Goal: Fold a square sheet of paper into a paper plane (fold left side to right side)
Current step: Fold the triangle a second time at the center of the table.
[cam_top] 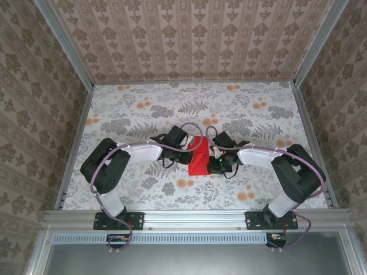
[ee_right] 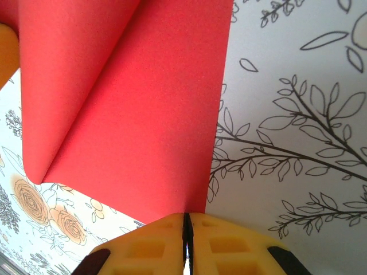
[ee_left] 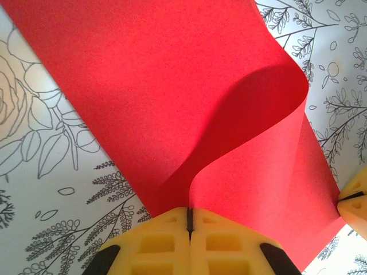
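The square sheet of paper [cam_top: 200, 156] is bright red and lies at the table's middle, between both grippers. In the left wrist view the square sheet of paper [ee_left: 172, 97] curls up off the table, and its lifted edge runs into the closed yellow jaws of my left gripper [ee_left: 189, 211]. My left gripper [cam_top: 187, 151] sits at the sheet's left side in the top view. My right gripper [ee_right: 184, 216] is slightly open around the near right edge of the sheet [ee_right: 143, 114], which shows a rolled fold at its left. In the top view my right gripper [cam_top: 214, 161] touches the sheet's right side.
The floral patterned tabletop [cam_top: 143, 114] spreads all around the sheet, framed by metal rails [cam_top: 74, 137]. A yellow fingertip of the right gripper [ee_left: 354, 197] shows at the left wrist view's right edge. The left gripper's yellow finger [ee_right: 6, 51] shows at the right wrist view's upper left.
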Available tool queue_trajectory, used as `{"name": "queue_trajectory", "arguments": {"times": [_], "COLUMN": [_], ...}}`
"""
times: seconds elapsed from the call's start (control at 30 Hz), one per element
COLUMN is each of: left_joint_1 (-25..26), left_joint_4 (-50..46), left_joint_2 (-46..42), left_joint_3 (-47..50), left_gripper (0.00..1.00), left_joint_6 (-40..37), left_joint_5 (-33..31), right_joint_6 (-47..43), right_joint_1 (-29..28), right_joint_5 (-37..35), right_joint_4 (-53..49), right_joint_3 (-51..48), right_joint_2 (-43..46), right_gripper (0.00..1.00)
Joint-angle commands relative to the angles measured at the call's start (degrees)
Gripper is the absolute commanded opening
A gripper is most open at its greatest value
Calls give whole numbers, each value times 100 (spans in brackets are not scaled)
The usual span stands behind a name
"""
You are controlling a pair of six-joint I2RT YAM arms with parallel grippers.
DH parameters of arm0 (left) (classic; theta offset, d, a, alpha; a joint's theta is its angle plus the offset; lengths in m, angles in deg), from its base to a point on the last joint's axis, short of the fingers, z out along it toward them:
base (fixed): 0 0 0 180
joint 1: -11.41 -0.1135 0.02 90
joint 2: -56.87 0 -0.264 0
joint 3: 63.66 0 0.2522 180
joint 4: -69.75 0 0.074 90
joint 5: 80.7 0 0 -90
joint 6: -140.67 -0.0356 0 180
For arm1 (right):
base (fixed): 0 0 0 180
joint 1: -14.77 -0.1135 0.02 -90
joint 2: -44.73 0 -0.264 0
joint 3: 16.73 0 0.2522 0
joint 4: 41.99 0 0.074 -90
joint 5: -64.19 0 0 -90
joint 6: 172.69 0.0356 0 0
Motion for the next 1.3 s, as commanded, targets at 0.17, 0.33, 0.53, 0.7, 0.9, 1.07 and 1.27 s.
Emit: {"name": "queue_trajectory", "arguments": {"times": [0.17,0.33,0.53,0.7,0.9,1.07,1.27], "left_joint_1": [-50,-50,-52,-50,-55,-52,-20], "left_joint_4": [-49,-60,-100,-157,-185,-198,-221], "left_joint_2": [63,69,106,147,173,152,108], "left_joint_3": [-124,-113,-110,-108,-89,-84,18], "left_gripper": [1,1,1,1,1,1,1], "left_joint_6": [-143,-163,-177,-194,-200,-197,-171], "left_joint_5": [-107,-111,-122,-123,-131,-151,-149], "right_joint_6": [-91,-92,-100,-100,-103,-117,-44], "right_joint_1": [28,28,28,28,28,28,93], "right_joint_5": [-100,-111,-111,-102,-86,-84,152], "right_joint_4": [-332,-332,-335,-334,-330,-339,-107], "right_joint_3": [13,-1,0,8,25,33,-23], "right_joint_2": [-187,-186,-195,-230,-256,-265,-147], "right_gripper": [12,12,12,12,12,12,12]}}
